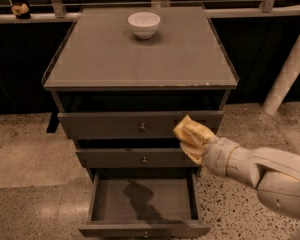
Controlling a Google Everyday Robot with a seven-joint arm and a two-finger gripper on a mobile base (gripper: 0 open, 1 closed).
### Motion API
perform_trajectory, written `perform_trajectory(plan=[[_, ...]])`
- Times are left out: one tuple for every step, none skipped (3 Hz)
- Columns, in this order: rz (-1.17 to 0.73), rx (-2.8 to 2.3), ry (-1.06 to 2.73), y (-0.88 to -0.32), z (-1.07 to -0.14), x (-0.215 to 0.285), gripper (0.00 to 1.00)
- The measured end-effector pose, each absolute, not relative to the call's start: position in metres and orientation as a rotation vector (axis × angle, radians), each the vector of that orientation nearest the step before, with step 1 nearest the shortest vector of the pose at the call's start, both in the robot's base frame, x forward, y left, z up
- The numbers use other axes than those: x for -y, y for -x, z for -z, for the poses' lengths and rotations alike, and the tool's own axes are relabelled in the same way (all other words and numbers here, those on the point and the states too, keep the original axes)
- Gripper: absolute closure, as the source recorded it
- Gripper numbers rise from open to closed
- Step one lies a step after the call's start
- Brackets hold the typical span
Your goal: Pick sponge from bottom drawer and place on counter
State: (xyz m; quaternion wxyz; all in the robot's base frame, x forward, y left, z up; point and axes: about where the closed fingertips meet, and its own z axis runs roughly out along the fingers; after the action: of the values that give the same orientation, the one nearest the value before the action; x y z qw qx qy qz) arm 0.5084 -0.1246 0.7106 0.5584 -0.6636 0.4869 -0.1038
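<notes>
My gripper (192,138) hangs in front of the cabinet's right side, at the height of the gap between the top and middle drawers. It is shut on the yellow sponge (189,128), which merges with the yellowish fingers. The bottom drawer (142,228) is pulled open below and left of the gripper; its inside holds only a shadow. The counter (140,54) lies above the gripper and carries a white bowl (144,24) near its back edge.
My pale arm (260,171) comes in from the lower right. The top drawer (140,125) and middle drawer (140,159) are shut. A white post (290,69) stands on the right. Speckled floor surrounds the cabinet; a railing runs behind it.
</notes>
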Motion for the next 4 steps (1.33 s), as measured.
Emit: perform_trajectory(plan=[[0.307, -1.052, 1.618, -0.542, -0.774, 0.111, 1.0], [0.306, -1.051, 1.618, -0.542, -0.774, 0.111, 1.0], [0.349, -0.99, 1.644, -0.562, -0.796, 0.107, 1.0], [0.395, -0.891, 1.692, -0.597, -0.838, 0.094, 1.0]])
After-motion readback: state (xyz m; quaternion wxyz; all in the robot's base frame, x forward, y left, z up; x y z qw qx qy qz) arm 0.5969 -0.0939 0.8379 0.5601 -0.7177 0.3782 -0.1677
